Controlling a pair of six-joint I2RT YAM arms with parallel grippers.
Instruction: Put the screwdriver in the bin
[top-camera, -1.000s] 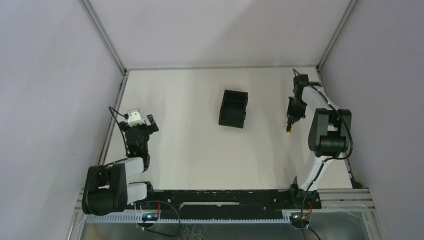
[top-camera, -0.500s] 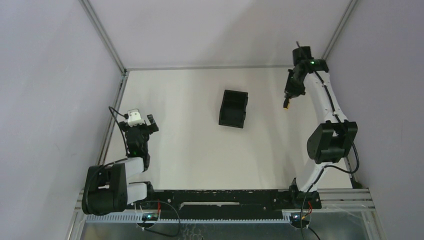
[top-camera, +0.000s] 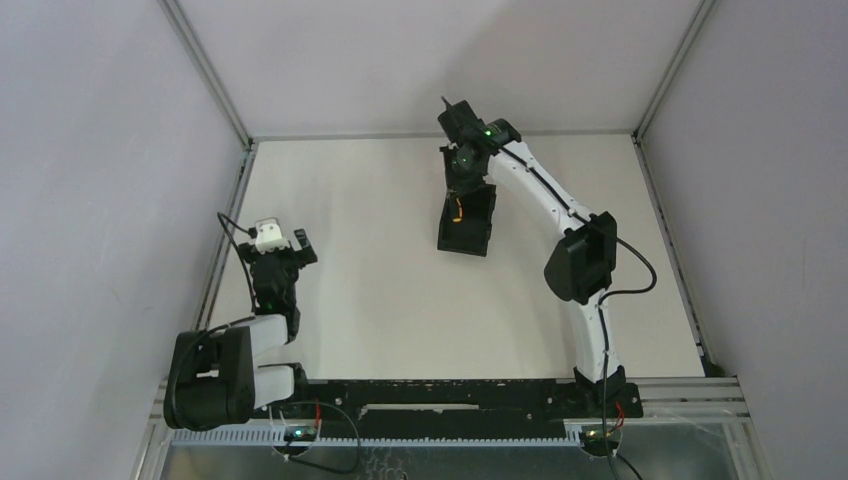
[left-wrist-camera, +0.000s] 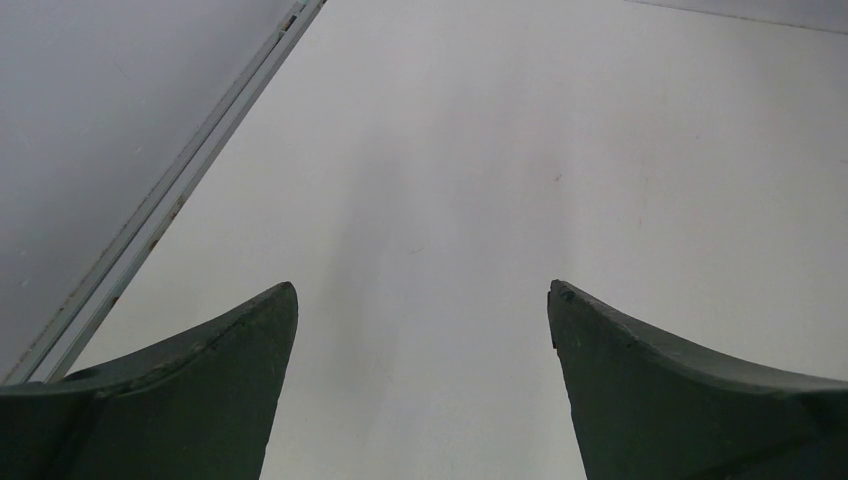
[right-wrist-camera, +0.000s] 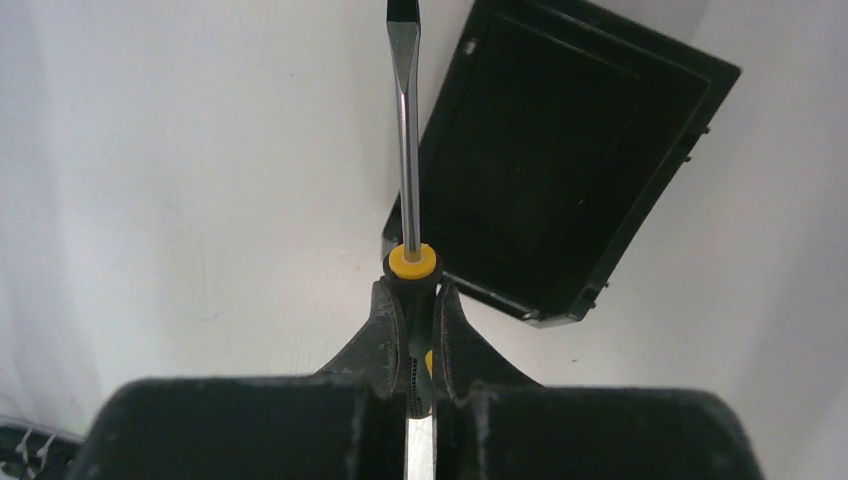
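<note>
My jaws are black, like the bin (right-wrist-camera: 560, 170); the screwdriver (right-wrist-camera: 413, 262) has a silver-grey shaft and yellow collar; the counter (right-wrist-camera: 200, 150) is off-white.

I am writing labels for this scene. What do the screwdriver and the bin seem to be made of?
The screwdriver: shaft looks like polished metal, from its bright reflection; handle probably black plastic or rubber with a yellow collar. The bin: likely matte black moulded plastic, with thin walls and dull sheen.

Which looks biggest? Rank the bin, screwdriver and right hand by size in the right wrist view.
1. bin and right hand: about alike; the hand sits nearest the camera, so unranked.
2. screwdriver: clearly smallest.
</note>
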